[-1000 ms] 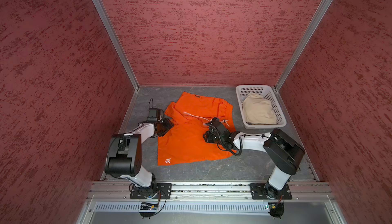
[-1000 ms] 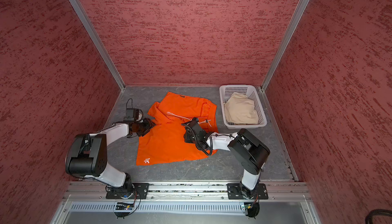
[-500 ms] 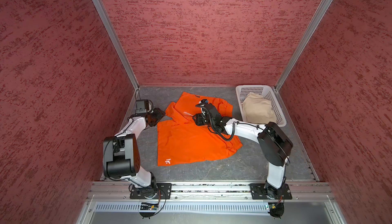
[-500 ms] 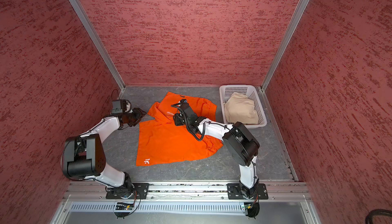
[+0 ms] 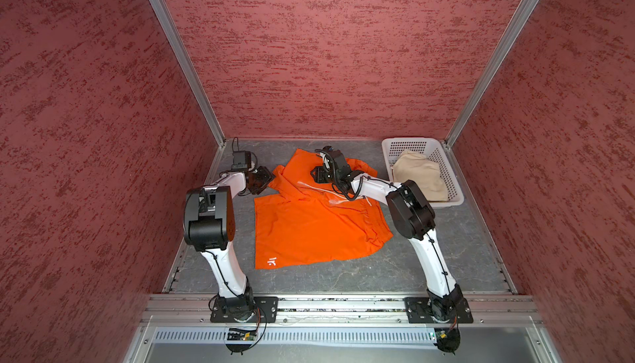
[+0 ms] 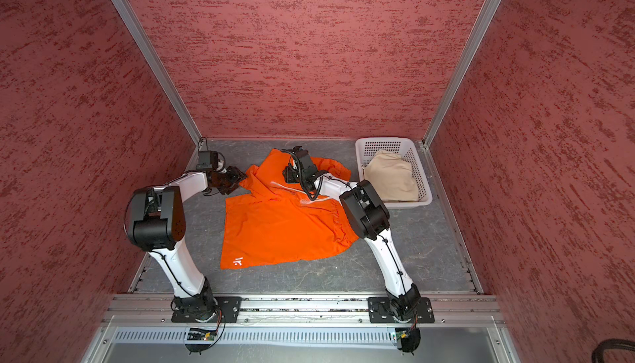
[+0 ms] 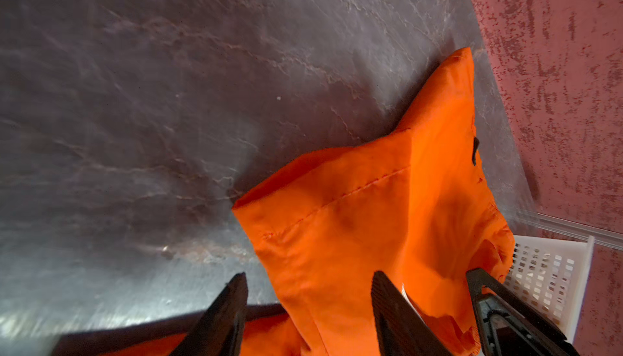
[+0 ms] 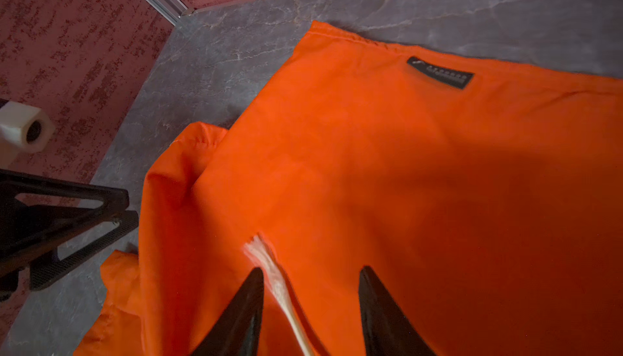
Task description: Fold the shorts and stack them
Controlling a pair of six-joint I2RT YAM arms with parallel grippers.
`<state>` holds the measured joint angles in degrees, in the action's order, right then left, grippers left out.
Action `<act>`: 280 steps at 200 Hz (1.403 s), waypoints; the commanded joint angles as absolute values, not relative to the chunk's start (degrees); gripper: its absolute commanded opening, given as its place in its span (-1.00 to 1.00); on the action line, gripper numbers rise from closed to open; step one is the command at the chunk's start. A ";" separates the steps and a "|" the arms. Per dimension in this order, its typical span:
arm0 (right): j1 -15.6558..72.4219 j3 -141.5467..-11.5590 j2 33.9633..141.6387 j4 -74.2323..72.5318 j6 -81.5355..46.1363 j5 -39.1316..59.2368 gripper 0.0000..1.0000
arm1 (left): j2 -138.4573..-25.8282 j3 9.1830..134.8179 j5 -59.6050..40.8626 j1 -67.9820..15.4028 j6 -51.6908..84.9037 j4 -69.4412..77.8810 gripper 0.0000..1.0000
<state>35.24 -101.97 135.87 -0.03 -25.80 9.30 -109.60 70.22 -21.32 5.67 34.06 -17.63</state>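
Arms shifted to far edge of orange shorts (image 5: 309, 234); left gripper (image 7: 307, 275), right gripper (image 8: 310, 270) parted, empty; fold unstarted.

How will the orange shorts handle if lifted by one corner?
Probably floppy: the orange shorts lie rumpled and creased, so they would drape and sag. Likely light, being thin cloth. The loose drawstring may dangle or snag.
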 commanded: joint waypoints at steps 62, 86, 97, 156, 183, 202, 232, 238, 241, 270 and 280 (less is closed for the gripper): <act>32.83 -119.13 146.32 6.44 -23.88 15.77 -0.05 | -115.15 73.08 -16.82 5.17 32.61 -19.25 -0.33; 31.96 -123.86 149.46 10.96 -25.58 15.31 -0.08 | -115.92 73.34 -15.94 5.47 32.45 -18.99 -0.60; 31.33 -124.71 150.36 12.30 -27.07 14.68 -0.11 | -115.85 73.13 -15.73 5.71 32.35 -18.84 -0.73; 26.36 -126.73 152.48 17.75 -34.97 10.20 -0.30 | -112.38 70.80 -13.89 7.15 30.49 -19.32 -1.00; 24.56 -128.83 152.85 20.03 -35.45 7.48 -0.31 | -111.48 69.28 -13.62 8.04 29.97 -19.47 -1.00; 23.99 -129.37 152.83 18.75 -34.65 9.83 -0.31 | -110.26 68.47 -13.98 7.94 29.50 -19.01 -1.00; 24.98 -129.40 151.67 17.21 -32.20 13.61 -0.29 | -108.33 70.00 -15.90 5.50 29.14 -17.96 -0.50; 25.17 -129.10 151.28 16.86 -31.92 13.77 -0.29 | -108.06 70.62 -16.10 4.85 29.18 -17.82 -0.44; 25.28 -129.00 151.13 16.53 -31.69 13.97 -0.28 | -108.03 70.94 -16.20 4.46 29.20 -17.65 -0.40; 26.65 -124.67 148.08 9.11 -29.59 17.93 -0.17 | -110.15 77.10 -13.58 1.29 28.83 -20.04 -0.23; 27.34 -124.09 147.54 7.29 -28.41 19.09 -0.15 | -111.87 79.66 -12.87 0.81 28.83 -21.66 -0.14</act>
